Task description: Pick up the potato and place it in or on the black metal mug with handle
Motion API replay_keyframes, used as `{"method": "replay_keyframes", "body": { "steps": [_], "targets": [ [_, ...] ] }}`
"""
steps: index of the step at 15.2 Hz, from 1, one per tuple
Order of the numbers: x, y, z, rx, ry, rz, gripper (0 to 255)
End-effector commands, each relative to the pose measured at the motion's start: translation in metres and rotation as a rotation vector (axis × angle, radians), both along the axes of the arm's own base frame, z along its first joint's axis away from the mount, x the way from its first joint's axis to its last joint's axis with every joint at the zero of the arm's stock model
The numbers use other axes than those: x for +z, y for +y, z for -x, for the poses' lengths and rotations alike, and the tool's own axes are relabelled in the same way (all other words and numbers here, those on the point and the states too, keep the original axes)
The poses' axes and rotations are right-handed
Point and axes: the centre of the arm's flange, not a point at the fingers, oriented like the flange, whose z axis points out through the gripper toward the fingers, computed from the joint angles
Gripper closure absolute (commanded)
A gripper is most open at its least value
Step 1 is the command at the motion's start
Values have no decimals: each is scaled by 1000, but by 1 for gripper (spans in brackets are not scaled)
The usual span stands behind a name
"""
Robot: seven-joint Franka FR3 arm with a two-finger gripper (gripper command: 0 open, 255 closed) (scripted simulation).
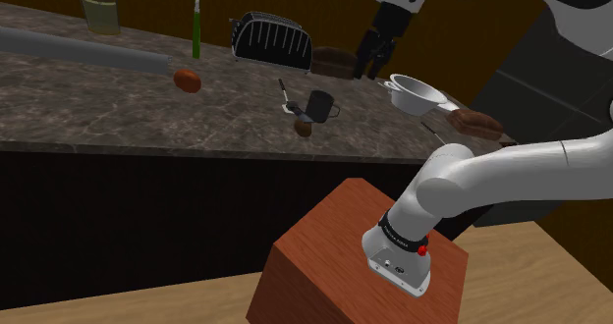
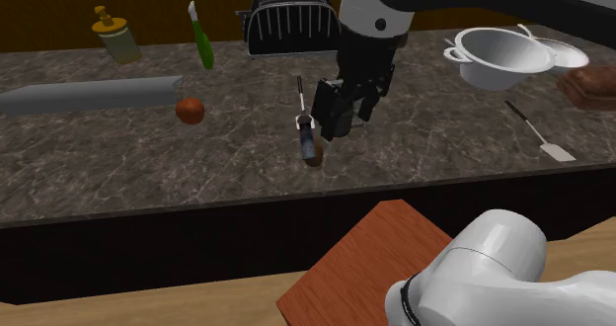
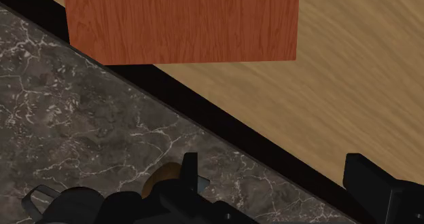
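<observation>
Approach step: gripper point(image 3: 275, 167) hovers, fingers wide and empty (potato point(image 1: 304, 128) sits just beside mug point(image 1: 320, 104)); next, centre and descend.

The dark marbled desk point(image 1: 98, 116) carries a black toaster point(image 1: 270, 39), a black mug point(image 1: 321, 104), a brown potato point(image 1: 304, 128) just beside it, a reddish round fruit point(image 1: 187, 80) and a slim green bottle point(image 1: 196, 32).

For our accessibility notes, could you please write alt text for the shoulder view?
A white robot arm reaches from its wooden stand over a dark marbled counter, black gripper hanging near a black mug with a small brown potato beside it. A toaster, a pale pot and bread share the counter.
</observation>
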Motion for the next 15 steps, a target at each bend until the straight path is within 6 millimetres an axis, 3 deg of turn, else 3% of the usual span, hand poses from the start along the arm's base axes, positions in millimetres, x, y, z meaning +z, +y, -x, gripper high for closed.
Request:
{"method": "replay_keyframes", "body": {
  "steps": [1, 8, 15],
  "targets": [
    [0, 0, 0, 0, 0, 0, 0],
    [-81, 24, -33, -91, -54, 155, 0],
    [-162, 32, -72, -181, -108, 310, 0]
  ]
}}
